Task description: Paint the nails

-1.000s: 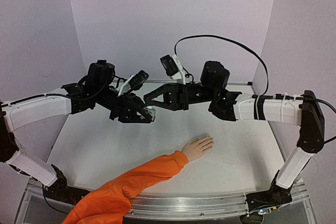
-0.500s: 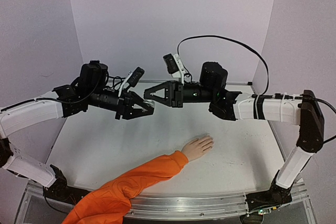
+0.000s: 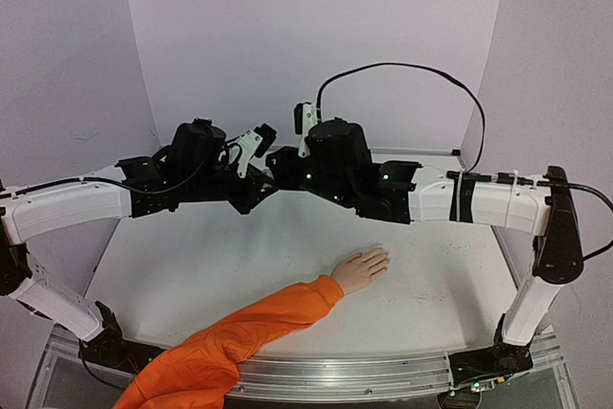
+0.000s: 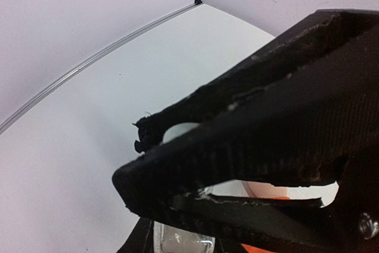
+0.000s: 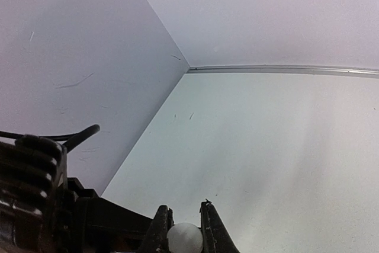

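Over the last second the two arms have been closing the gap between their tips, and now they are meeting in mid-air above the far middle of the counter (image 3: 192,265) - the right forearm has swung in and rolled so its wrist is overlapping the left one in the top view. The left pincer (image 4: 133,161) is clenched on the small white bottle (image 4: 177,133), which is showing pale between its dark fingers. The right pincer (image 5: 185,207) is gripping a white round top (image 5: 186,238) with both fingers pressing against its sides; it is probably the bottle's cap, though the wrist view is showing too little of it to be sure. That would mean the work is only at the opening step: no brush is out yet and no paint is going anywhere. The nails (image 3: 385,256) are sitting well apart from all this, at the fingertips of the mannequin hand (image 3: 362,268), which is lying flat on the counter nearer the arm bases, its orange sleeve (image 3: 249,328) trailing off the near edge. Both arms are reaching inward, held high and roughly level - elbows out, wrists facing each other.
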### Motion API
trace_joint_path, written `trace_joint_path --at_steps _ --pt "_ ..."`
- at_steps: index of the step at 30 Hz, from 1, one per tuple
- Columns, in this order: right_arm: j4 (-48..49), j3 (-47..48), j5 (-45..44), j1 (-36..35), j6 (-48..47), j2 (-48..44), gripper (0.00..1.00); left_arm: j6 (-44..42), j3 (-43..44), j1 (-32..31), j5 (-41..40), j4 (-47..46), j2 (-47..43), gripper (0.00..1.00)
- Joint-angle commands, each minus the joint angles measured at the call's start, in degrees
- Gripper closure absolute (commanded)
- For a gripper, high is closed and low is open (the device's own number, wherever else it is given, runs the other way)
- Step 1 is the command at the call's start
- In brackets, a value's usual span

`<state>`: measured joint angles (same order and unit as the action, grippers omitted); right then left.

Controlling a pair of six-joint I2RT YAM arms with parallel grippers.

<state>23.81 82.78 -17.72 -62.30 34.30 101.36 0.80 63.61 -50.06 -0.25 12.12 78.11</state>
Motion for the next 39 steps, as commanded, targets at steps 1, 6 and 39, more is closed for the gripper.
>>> trace_joint_path --at_steps 1,6,39 --pt "-5.6 1.9 3.2 0.3 -3.0 -1.8 1.00 0.0 3.1 3.5 -8.8 -1.4 0.1 1.00" --pt "3.0 -5.1 25.2 7.6 -6.1 -8.0 0.51 -3.7 0.4 3.7 2.3 -1.4 -2.5 1.00" --pt "24.8 -12.8 74.2 11.6 -10.2 -9.5 0.80 -4.6 1.0 5.3 62.5 -2.8 -1.8 1.00"
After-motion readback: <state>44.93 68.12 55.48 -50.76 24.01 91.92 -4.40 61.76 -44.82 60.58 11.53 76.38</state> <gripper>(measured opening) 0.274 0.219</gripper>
